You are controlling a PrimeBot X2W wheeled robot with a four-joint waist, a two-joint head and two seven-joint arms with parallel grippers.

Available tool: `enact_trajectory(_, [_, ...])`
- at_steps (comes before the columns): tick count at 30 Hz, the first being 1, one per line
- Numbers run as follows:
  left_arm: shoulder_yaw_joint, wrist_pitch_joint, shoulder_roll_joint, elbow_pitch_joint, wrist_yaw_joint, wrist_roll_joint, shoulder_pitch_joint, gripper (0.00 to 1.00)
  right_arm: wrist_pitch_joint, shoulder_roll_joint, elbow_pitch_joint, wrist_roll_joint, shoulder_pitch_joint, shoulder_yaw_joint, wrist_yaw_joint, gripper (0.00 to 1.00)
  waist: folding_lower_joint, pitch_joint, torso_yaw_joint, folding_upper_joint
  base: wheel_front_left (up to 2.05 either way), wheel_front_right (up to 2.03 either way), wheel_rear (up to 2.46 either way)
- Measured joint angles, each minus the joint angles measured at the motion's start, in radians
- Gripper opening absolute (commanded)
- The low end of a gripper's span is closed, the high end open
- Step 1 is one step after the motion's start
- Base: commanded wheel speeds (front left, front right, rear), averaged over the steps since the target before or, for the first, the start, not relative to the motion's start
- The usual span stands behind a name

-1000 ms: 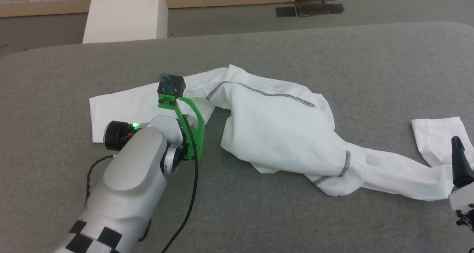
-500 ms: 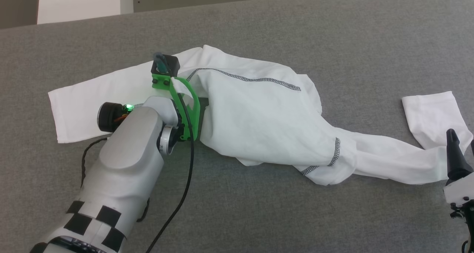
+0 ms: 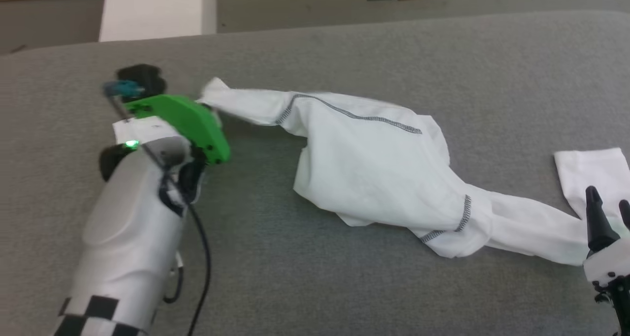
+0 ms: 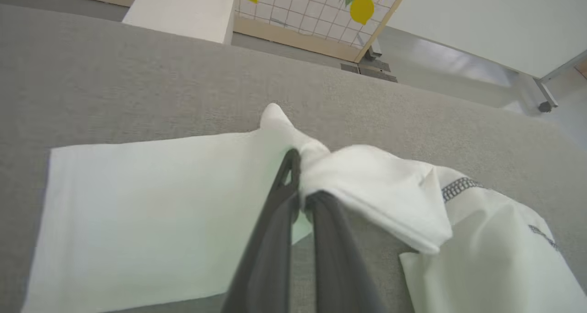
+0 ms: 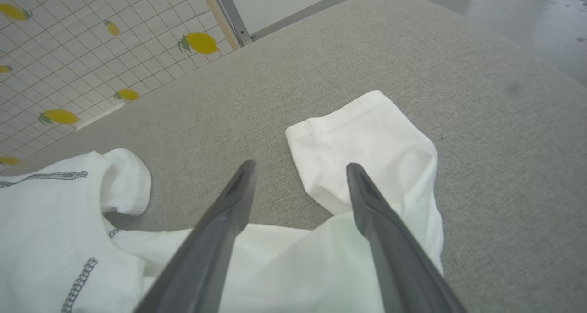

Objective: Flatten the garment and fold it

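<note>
The white garment (image 3: 369,168) with dark zigzag seams lies crumpled across the grey cushioned surface (image 3: 344,277). In the left wrist view my left gripper (image 4: 302,178) is shut on a bunched fold of the garment (image 4: 367,184) where the flat left sleeve (image 4: 137,212) meets the body. The head view shows that arm's green bracket (image 3: 182,119) at the left, with the fabric drawn into a taut point (image 3: 214,91) beside it. My right gripper (image 3: 609,210) is open at the right edge. Its fingers straddle the right sleeve near the cuff (image 5: 367,139), with nothing held.
A rigid white box (image 3: 152,11) stands beyond the surface's far edge at the left. Behind it is a lemon-patterned grid panel (image 5: 69,52) with a wooden base. The surface's rounded right edge (image 5: 527,74) lies just past the cuff. Bare grey cushion lies in front of the garment.
My left gripper has shut on the fabric and moved left, stretching the garment's upper left part into a point. The head camera has shifted too. The right gripper stays open.
</note>
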Motion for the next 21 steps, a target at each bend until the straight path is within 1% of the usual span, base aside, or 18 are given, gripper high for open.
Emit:
enact_trajectory(4, [0.077,-0.046,0.060,-0.125,0.051,-0.029,0.085,0.00,0.010,0.000,0.000,-0.008,0.028,0.002,0.000,1.00,0.0000,-0.038,0.046,0.0000,0.00,0.00,0.00])
enact_trajectory(6, [0.123,-0.055,0.093,-0.197,0.092,-0.045,0.163,0.00,0.014,0.000,-0.002,-0.011,0.037,0.007,0.000,1.00,0.0000,-0.062,0.069,0.0000,0.00,0.00,0.00])
enact_trajectory(7, [0.147,-0.062,0.102,-0.227,0.109,-0.053,0.202,0.00,0.015,0.000,-0.002,-0.011,0.041,0.008,0.000,1.00,0.0000,-0.072,0.077,0.0000,0.00,0.00,0.00])
enact_trajectory(10, [0.215,-0.063,0.128,-0.313,0.177,-0.081,0.369,0.00,0.018,0.000,-0.002,-0.011,0.047,0.012,0.000,1.00,0.0000,-0.108,0.105,0.0000,0.00,0.00,0.00])
enact_trajectory(14, [0.293,-0.062,0.124,-0.346,0.256,-0.129,0.576,0.00,0.020,0.000,-0.002,-0.011,0.058,0.021,0.000,1.00,0.0000,-0.143,0.127,0.0000,0.00,0.00,0.00])
enact_trajectory(16, [0.332,-0.062,0.105,-0.342,0.290,-0.165,0.673,0.00,0.023,0.000,-0.001,-0.011,0.065,0.027,0.000,1.00,0.0000,-0.159,0.135,0.0000,0.00,0.00,0.00])
enact_trajectory(17, [0.345,-0.062,0.090,-0.339,0.298,-0.180,0.714,0.00,0.026,0.001,-0.001,-0.011,0.067,0.029,0.000,1.00,0.0000,-0.166,0.136,0.0000,0.00,0.00,0.00])
enact_trajectory(20, [0.349,-0.045,0.047,-0.320,0.295,-0.218,0.782,0.00,0.027,0.000,0.000,-0.011,0.079,0.030,0.000,1.00,0.0000,-0.182,0.140,0.0000,0.00,0.00,0.00])
enact_trajectory(21, [0.350,-0.046,0.038,-0.319,0.292,-0.229,0.788,0.27,0.027,0.001,0.001,-0.011,0.084,0.030,0.000,1.00,0.0000,-0.185,0.141,0.0000,0.00,0.00,0.00])
